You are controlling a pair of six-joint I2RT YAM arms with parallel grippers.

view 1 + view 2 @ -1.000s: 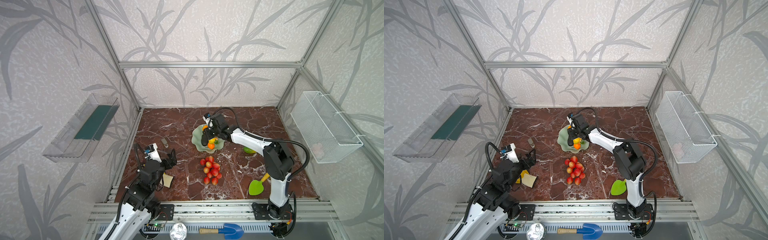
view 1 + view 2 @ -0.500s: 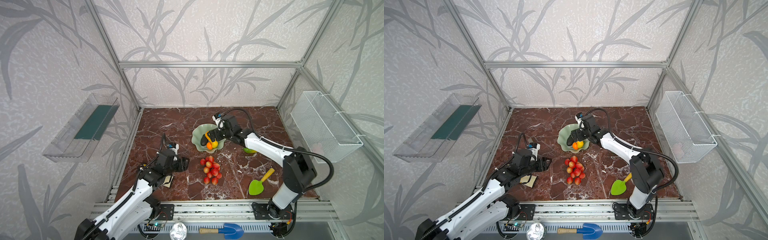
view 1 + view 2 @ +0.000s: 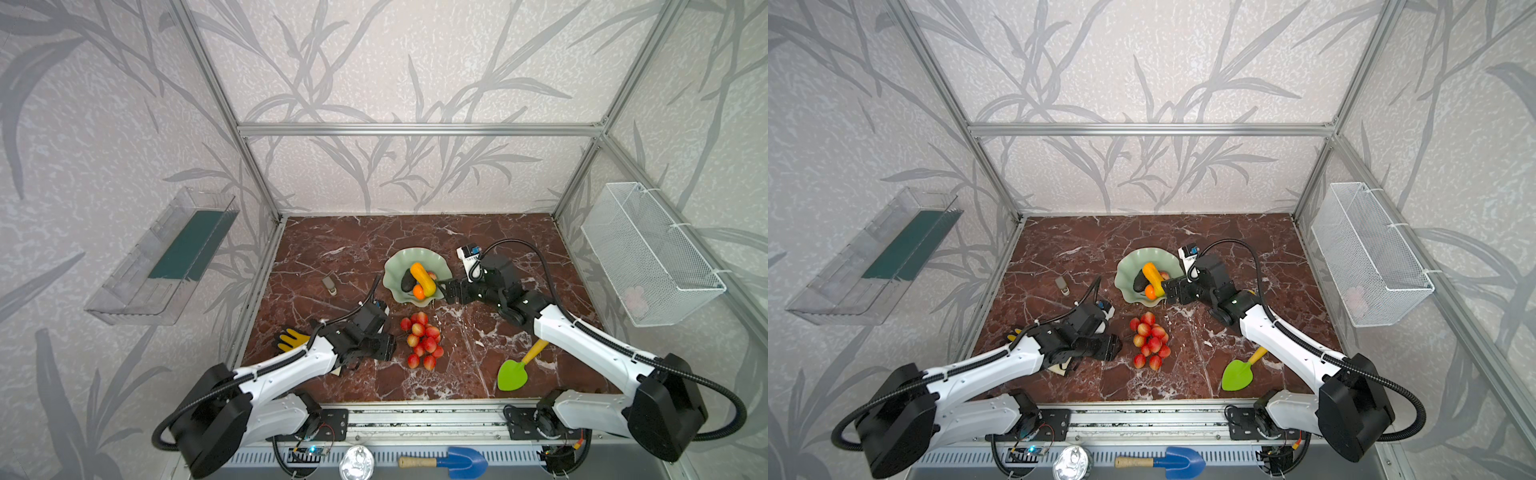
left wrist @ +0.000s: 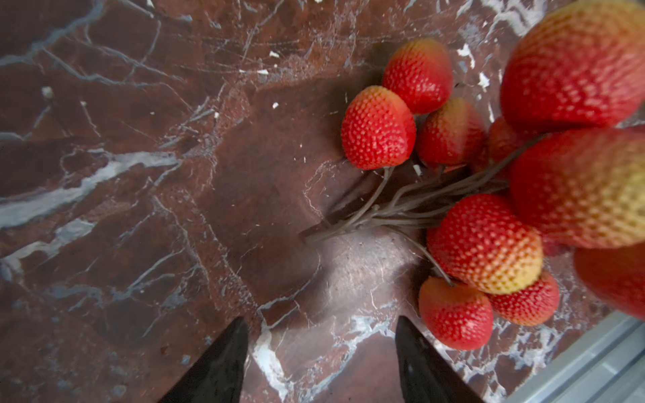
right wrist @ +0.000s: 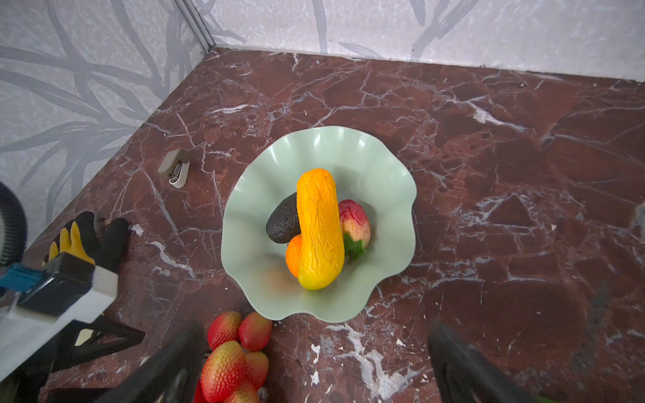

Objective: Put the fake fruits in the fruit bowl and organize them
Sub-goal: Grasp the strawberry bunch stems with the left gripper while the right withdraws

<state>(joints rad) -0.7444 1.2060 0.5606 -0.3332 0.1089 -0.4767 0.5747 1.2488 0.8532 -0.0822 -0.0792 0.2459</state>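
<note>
Oblong fruit [image 3: 422,279] points toward right hand [image 3: 445,292].

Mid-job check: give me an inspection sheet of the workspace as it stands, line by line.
Surface: marble tabletop, no spill seen.
Job's things: fruit bowl holds oblong fruit, avocado, orange, strawberry; berry cluster lies on the table outside it.
Clutter: green scoop, glove, grey stapler-like item.
Grippers: left gripper open, empty, beside the berry cluster; right gripper open, empty, near the bowl's rim.
Cables: left arm cable and right arm cable; no snag seen.
Surroundings: wire basket and clear tray on the walls; blue trowel on the front ledge.
</note>
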